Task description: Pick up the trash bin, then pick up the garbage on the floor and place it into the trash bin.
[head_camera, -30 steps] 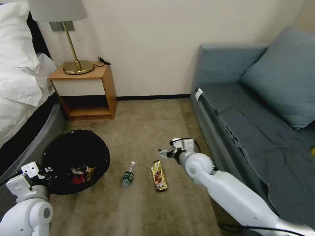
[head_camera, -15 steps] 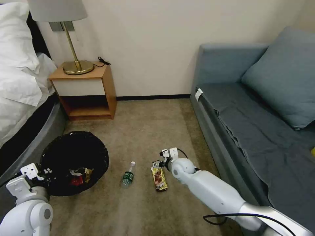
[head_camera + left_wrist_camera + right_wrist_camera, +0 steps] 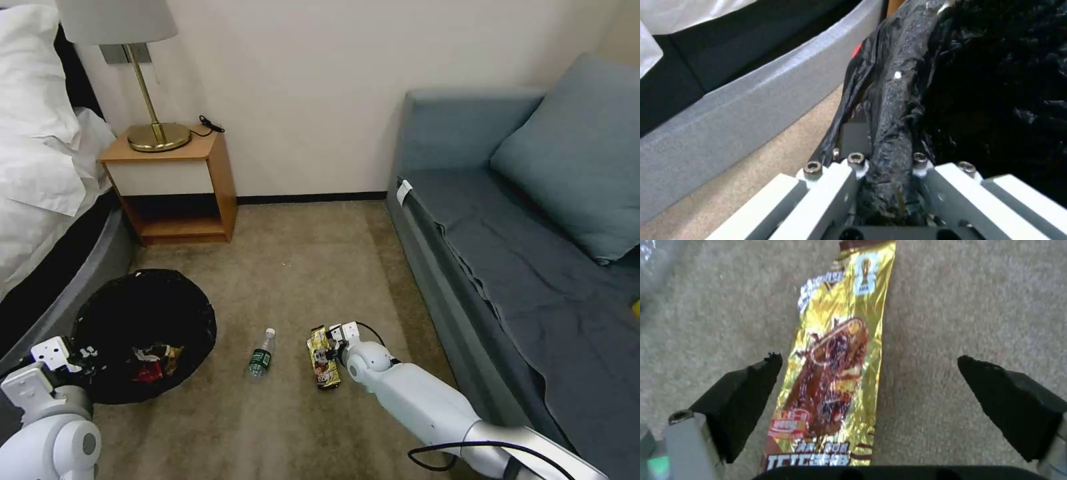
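**Reaching for the gold wrapper, bin rim held**

Looking down from the head view, one trash bin (image 3: 143, 333) lined with a black bag sits on the carpet (image 3: 300, 267) at the robot's left, beside the grey bed base (image 3: 67, 293). Inside it lie two pieces of litter: a red-white packet (image 3: 143, 369) and a tan crumpled piece (image 3: 168, 353), touching each other. The left gripper (image 3: 80, 353) is at the bin's left rim. Two pieces of garbage lie on the floor: one small clear bottle with a green label (image 3: 261, 357) and, just to its right, one gold-brown snack wrapper (image 3: 323, 357). The right gripper (image 3: 331, 343) is low over the wrapper's far half. One wooden nightstand (image 3: 177, 183) with one brass lamp (image 3: 150, 100) stands against the wall, and one blue sofa (image 3: 520, 220) with one cushion (image 3: 573, 157) runs along the right.

From the left wrist view, the left gripper (image 3: 889, 160) is pinching a fold of the bin's black bag at the rim (image 3: 893, 110), with the bed base (image 3: 751, 110) alongside.

From the right wrist view, the right gripper (image 3: 871, 373) has its two black fingers (image 3: 746, 390) spread wide, one over the wrapper's (image 3: 835, 373) edge and one over bare carpet (image 3: 973, 306). The wrapper lies flat between them; whether the tips touch it cannot be told.
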Controlling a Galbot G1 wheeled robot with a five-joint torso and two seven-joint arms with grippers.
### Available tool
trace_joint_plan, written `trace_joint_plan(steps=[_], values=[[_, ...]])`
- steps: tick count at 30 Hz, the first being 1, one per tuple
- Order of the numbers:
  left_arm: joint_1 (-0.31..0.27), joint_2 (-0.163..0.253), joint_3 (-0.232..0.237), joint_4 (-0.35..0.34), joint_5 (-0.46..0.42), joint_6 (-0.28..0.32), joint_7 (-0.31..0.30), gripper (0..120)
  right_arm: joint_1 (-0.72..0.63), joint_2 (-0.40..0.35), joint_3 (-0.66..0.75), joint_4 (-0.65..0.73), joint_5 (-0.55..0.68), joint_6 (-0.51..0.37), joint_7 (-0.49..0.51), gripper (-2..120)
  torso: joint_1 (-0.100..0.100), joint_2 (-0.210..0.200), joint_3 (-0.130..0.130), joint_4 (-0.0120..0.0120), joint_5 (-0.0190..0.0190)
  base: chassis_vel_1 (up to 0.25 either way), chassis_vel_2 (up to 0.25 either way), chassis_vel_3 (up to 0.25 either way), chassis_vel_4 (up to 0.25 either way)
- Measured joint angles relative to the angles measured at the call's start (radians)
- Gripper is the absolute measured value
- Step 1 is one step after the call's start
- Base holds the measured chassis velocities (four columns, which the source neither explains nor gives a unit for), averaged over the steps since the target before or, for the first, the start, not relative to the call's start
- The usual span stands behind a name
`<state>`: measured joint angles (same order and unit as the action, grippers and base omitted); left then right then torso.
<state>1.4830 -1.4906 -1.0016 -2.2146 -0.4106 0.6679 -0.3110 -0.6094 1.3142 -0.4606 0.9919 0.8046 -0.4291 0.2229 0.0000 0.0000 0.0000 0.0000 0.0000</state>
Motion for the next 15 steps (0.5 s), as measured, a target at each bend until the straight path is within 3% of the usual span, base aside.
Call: trace_joint_plan(steps=[15], values=[[0.003,0.0,0.006,-0.01,0.0,-0.005,0.002,2,-0.03,0.012,0.001,-0.064,-0.077,0.036,-0.039,100,0.0,0.0,0.0,0.0,0.0,0.0,0.0,0.0,0.0]])
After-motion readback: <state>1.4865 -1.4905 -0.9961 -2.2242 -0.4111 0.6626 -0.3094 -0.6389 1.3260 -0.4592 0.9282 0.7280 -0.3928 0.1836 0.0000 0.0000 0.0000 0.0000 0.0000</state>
